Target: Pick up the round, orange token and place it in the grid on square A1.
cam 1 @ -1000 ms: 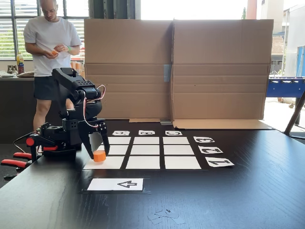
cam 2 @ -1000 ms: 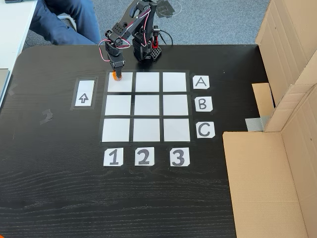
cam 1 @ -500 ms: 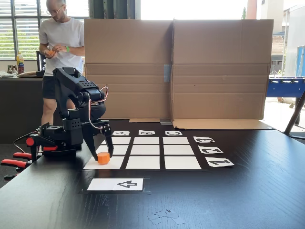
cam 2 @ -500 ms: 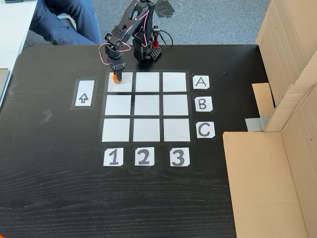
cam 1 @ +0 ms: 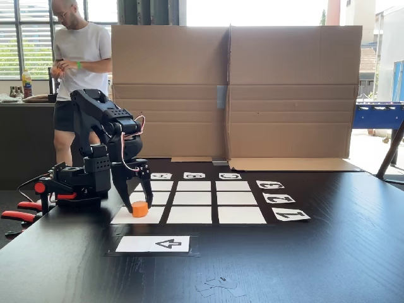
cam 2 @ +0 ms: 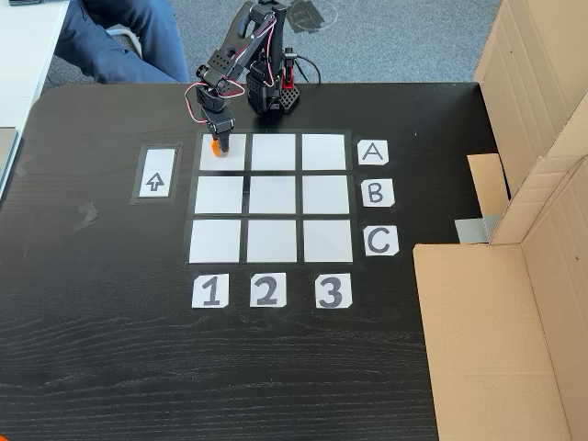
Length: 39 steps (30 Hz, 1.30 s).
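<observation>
Office: large windows (cam 1: 19, 38), carpet (cam 2: 386, 41)

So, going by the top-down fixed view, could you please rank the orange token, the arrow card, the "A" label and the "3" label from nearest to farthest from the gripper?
From the gripper:
1. Token, between the fingers, on the corner cell.
2. Arrow card, just left.
3. "A" label, right of the top row.
4. "3" label, below the grid, lower right.

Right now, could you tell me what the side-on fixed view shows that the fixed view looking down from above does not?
The side-on view shows the token standing on square A1 between the spread fingers of the gripper, and a person standing behind the table. The view from above shows the A, B, C and 1, 2, 3 labels upright, confirming the cell under the token is row A, column 1, plus a seated person's legs. Both show the grid, the arrow card and the cardboard.
</observation>
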{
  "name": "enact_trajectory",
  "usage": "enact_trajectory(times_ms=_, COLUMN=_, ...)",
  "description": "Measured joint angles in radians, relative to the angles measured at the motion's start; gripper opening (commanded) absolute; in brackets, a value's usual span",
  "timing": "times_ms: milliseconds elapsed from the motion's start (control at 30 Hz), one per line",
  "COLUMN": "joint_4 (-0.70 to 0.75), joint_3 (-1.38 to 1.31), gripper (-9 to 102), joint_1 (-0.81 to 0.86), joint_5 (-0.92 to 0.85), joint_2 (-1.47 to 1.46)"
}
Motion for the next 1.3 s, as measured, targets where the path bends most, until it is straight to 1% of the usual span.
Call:
enact_trajectory(times_ms=433, joint_4=-0.002, joint_3=0.003, gripper=29, joint_1=0.000, joint_5=0.000, joint_2=-0.025)
enact_trajectory(times_ms=700, joint_4=-0.002, joint_3=0.002, gripper=34, joint_1=0.012, joint_5=0.000, joint_2=-0.026)
enact_trajectory(times_ms=1033, joint_4=0.000, joint_3=-0.081, gripper=34, joint_1=0.080, joint_5=0.000, joint_2=-0.026)
enact_trajectory(times_ms=1300, joint_4=0.015, joint_3=-0.233, gripper=34, joint_1=0.207, joint_5=-0.011, joint_2=0.023)
